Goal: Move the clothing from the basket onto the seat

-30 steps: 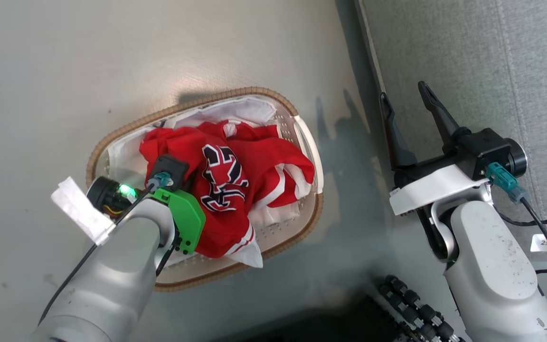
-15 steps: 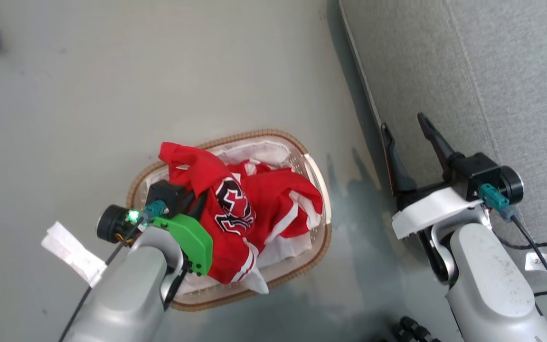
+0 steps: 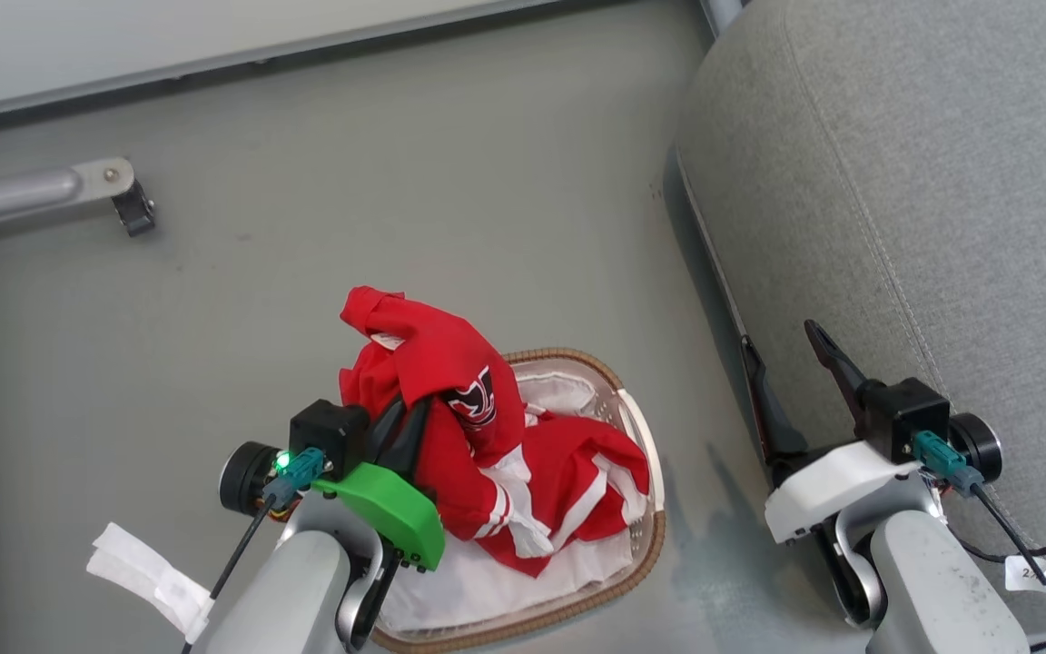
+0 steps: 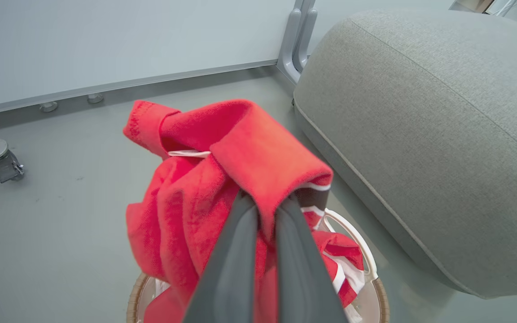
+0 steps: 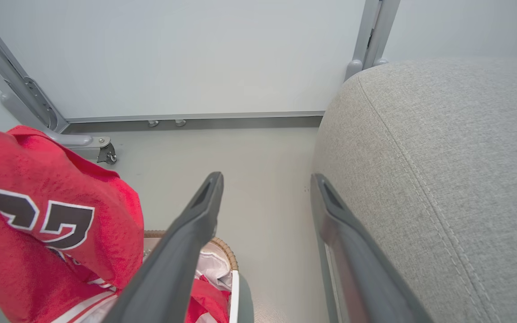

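My left gripper [image 3: 414, 409] is shut on the red number-23 jersey [image 3: 437, 372], which is lifted in a bunch above the basket [image 3: 636, 563]. In the left wrist view the cloth [image 4: 222, 161] drapes over my two closed fingers [image 4: 240, 251]. Another red garment with white stripes [image 3: 577, 490] lies in the basket on the white liner [image 3: 450, 590]. My right gripper [image 3: 791, 350] stands open and empty at the near edge of the grey seat [image 3: 941, 182], its fingers [image 5: 195, 229] spread apart in the right wrist view. The seat [image 4: 420, 125] lies right of the basket.
Grey floor [image 3: 396, 209] surrounds the basket. A metal frame leg with a caster [image 3: 128, 204] stands at the left, near the wall base [image 3: 214, 54]. A vertical grey post [image 5: 370, 36] rises behind the seat. Cables hang by my right wrist [image 3: 1031, 563].
My left gripper has risen with the jersey, pulling it up out of the basket. The head camera has tilted up, so the basket sits lower and the wall has come into view.
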